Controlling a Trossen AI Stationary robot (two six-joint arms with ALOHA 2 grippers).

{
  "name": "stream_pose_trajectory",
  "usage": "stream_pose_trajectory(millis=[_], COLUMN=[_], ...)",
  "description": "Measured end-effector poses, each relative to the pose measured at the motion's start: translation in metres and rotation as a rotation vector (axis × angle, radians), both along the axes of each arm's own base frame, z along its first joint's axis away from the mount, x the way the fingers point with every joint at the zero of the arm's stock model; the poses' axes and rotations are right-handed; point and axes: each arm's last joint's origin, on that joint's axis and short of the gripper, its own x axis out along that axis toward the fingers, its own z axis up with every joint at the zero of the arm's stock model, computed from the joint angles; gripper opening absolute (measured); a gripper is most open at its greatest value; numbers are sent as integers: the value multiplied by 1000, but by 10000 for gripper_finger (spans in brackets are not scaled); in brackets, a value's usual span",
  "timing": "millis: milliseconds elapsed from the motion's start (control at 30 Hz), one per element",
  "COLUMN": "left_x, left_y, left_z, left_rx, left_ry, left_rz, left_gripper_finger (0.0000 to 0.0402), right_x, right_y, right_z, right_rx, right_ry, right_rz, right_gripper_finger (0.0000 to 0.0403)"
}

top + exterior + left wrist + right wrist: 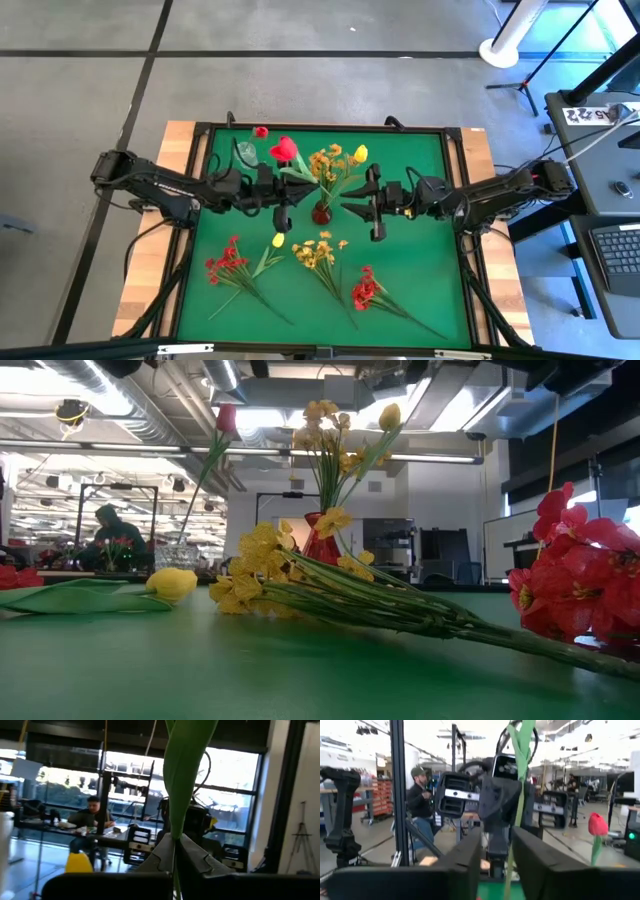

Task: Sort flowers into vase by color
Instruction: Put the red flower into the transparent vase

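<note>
Pinching a thin green tulip stem (176, 795), the left claw (175, 851) is closed; the right claw (496, 851) gapes.

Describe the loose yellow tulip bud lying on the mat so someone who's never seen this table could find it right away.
Start at the green mat and find the small red vase at its middle. Toward the near edge lies a row of flowers: a red spray, a yellow spray, another red spray. The yellow tulip lies between the first two, a single smooth closed bud, not a bushy cluster.
</note>
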Motion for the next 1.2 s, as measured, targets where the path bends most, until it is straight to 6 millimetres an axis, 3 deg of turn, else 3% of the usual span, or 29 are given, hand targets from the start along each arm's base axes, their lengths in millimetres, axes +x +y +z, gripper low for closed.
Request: stream_pose_trajectory(millis=[167, 333, 600, 800, 1000, 1200], left_x=[-15, -45, -104, -142, -154, -150], left_y=[-5, -12, -20, -15, -9, 8], left_z=[9, 26, 49, 54, 54, 45], left_rx=[17, 32, 27, 8, -4, 41], left_ry=[68, 123, 176, 271, 363, 457], left_rz=[61, 116, 264, 604, 904, 1102], left_gripper_finger=[1, 0, 0, 0, 0, 0], right_x=[-19, -37, -44, -43, -43, -43], right_y=[-3, -5, -6, -6, -6, -6], right_z=[13, 25, 27, 26, 26, 26], right_rx=[28, 33, 52, 52, 52, 52], right_ry=[48, 61, 93, 106, 105, 105], right_rz=[-13, -11, 2, 1, -1, -3], right_gripper_finger=[196, 236, 235, 228, 227, 227])
